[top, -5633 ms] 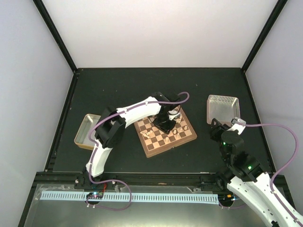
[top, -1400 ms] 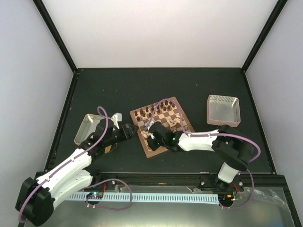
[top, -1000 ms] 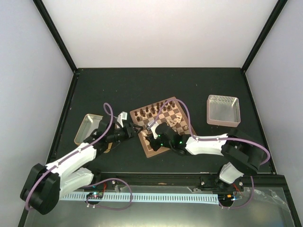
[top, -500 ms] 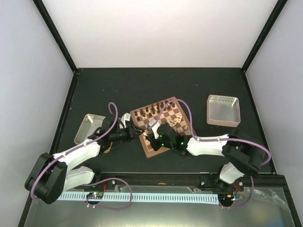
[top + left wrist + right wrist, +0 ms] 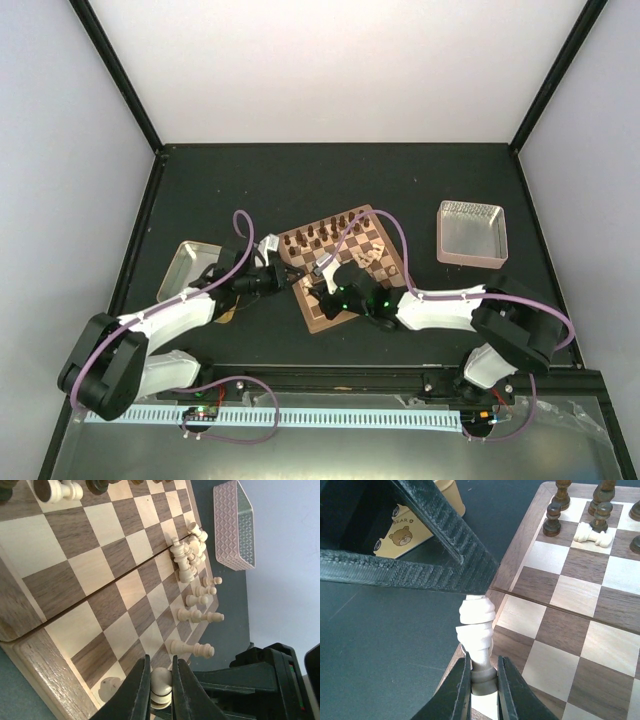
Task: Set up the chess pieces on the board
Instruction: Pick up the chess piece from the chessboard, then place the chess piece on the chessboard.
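Right wrist: right claw pinches cream piece by base, left claw its head, at left edge of board; prob. handover to stand it.

The left gripper and right gripper meet at the middle of the board's left edge, both pinching one cream piece, so that spot is blocked. The right arm lies along the near edge. Dark pieces line the far edge and loose cream pieces crowd the right edge. The middle squares are partly covered from above. The left tray and right tray sit off the board.
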### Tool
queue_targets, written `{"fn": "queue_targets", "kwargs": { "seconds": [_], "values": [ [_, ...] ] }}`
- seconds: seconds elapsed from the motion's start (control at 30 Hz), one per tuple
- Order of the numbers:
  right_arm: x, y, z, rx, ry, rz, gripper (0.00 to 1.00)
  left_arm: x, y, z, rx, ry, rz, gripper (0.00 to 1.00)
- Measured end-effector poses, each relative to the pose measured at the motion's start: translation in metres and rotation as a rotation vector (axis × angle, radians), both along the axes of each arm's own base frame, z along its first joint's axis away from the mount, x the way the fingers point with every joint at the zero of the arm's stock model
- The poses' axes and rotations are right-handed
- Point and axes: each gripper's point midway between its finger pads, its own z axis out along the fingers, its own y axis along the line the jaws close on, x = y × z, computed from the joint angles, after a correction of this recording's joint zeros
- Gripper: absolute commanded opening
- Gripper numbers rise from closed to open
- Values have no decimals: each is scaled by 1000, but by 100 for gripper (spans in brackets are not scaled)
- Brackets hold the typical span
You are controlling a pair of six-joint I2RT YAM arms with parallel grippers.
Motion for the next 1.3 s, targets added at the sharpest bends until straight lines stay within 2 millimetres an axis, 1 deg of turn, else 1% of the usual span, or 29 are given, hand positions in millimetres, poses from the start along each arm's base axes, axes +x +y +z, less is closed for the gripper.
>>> {"fn": "queue_targets", "kwargs": {
  "seconds": [0.2,0.3,0.43,0.5,0.57,0.7,0.8,0.93,1.0,1.13,1.3],
  "values": [
    [6,-5,2,-4,-8,-41,2,2,0,3,11,-30,-8,2],
    [13,-13,1,-27,-10,-92,2,5,4,5,32,-59,9,2],
    [25,-27,4,-50,-12,-180,2,8,10,13,66,-122,33,1],
    [31,-36,10,-48,-14,-224,2,7,12,16,94,-161,35,2],
    [35,-42,18,-39,-15,-260,2,3,9,17,128,-194,22,2],
    [48,-54,36,6,-7,-341,2,-15,-9,12,198,-254,-56,2],
    [55,-64,44,35,8,-388,3,-30,-25,5,251,-300,-127,2],
    [61,-75,55,73,24,-437,3,-41,-45,-4,320,-345,-209,3],
    [62,-81,59,90,34,-460,3,-42,-55,-9,362,-366,-241,4],
    [67,-91,63,112,56,-504,4,-35,-74,-15,428,-398,-270,4],
    [68,-100,63,133,82,-533,4,-23,-84,-23,479,-416,-278,5]
  ]
}}
